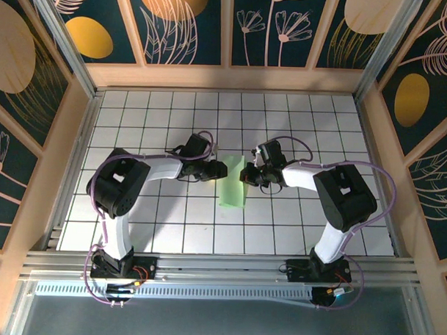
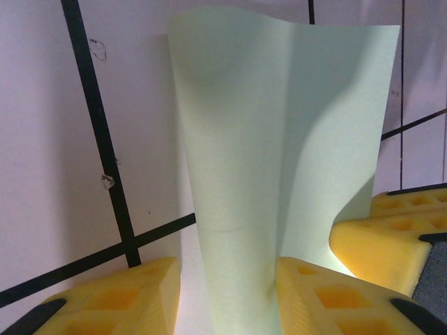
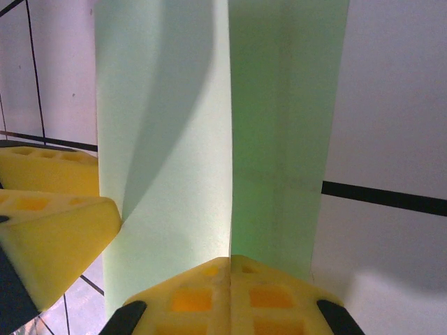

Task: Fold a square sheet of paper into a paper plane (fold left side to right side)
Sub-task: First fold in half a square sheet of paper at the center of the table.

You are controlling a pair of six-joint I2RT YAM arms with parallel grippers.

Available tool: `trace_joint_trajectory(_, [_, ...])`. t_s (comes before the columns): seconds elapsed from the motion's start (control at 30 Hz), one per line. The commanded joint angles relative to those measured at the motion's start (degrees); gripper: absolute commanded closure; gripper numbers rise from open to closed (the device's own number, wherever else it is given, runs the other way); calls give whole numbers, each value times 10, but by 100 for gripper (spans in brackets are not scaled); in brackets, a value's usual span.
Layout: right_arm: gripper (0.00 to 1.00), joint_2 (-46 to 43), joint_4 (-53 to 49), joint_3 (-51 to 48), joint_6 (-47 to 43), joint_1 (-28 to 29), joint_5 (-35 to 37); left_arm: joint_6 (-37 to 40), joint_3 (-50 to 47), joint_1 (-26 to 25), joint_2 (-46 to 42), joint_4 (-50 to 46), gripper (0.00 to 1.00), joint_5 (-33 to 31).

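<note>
The square sheet of paper (image 1: 232, 182) is light green and lies at the table's middle, doubled over into a tall strip with one flap raised. In the left wrist view the sheet (image 2: 279, 139) bulges up in a rounded curve between my left gripper's (image 2: 227, 283) yellow fingers (image 2: 133, 296). Those jaws stand apart, the right one touching the paper and the left one clear of it. My right gripper (image 3: 230, 264) is shut on the sheet's (image 3: 167, 139) near edges, which run into the seam between its pads. From above, the left gripper (image 1: 220, 168) and the right gripper (image 1: 247, 173) face each other across the paper.
The white tabletop (image 1: 163, 224) carries a black grid. Wooden walls (image 1: 76, 133) enclose it on three sides, and a metal rail (image 1: 220, 266) runs along the near edge by the arm bases. Each wrist view catches the other gripper's yellow fingers (image 2: 391, 244) close beside the paper.
</note>
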Motion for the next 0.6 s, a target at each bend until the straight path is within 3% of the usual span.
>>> trace_joint_trajectory(0.0, [94,-1,-22,19,-10,4,14,20,15,-25,42,-30,61,-24])
trace_joint_trajectory(0.33, [68,-64,-54,-1,-20,-3,130,20,24,-37,68,-61,63,-48])
trace_joint_trajectory(0.57, [59,-121,-69,-19,-29,-34,175,41,37,-45,81,-92,63,-75])
